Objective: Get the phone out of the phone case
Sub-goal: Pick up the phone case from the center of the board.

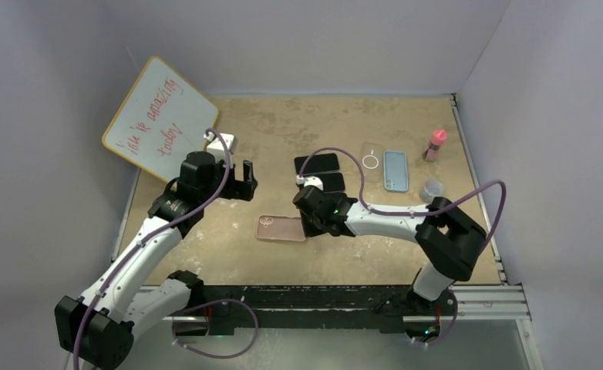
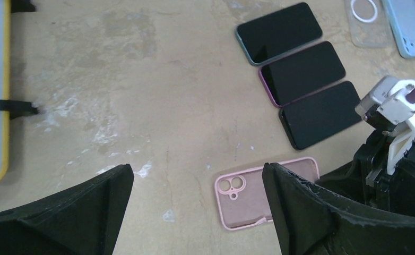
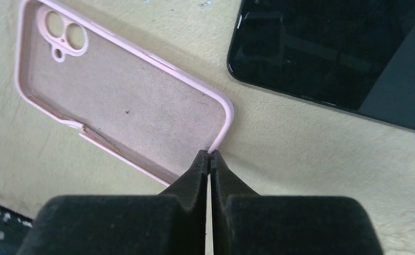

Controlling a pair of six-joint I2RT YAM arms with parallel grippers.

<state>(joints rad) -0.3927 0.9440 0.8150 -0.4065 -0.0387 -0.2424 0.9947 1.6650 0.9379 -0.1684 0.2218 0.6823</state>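
Pink case (image 3: pixel 126 101): empty, open side up, near the middle of the desk (image 2: pixel 141 79). It looks light, with a soft thin wall that should flex easily. Best hold is probably a pinch on the rim at a corner.

Phones, count 3, screen up, side by side in a row:
- teal-rimmed phone (image 2: pixel 278 33)
- purple-rimmed phone (image 2: pixel 302 73)
- black phone (image 2: pixel 319 114), just beside the pink case and likely the one that came out of it

The phones should be rigid and heavier, with slick, breakable glass. Hold them by the long edges, not the screen.

Cases, count 3: the pink one, plus a clear case (image 2: pixel 365 21) with a white ring and a light blue case (image 2: pixel 412 26) next to each other past the phones.

Right gripper (image 3: pixel 209 156): jaws closed tight, tips touching the pink case's rim near a corner. Cannot tell if the wall is nipped between them.

Left gripper (image 2: pixel 196 170): jaws wide open above the desk, holding nothing.
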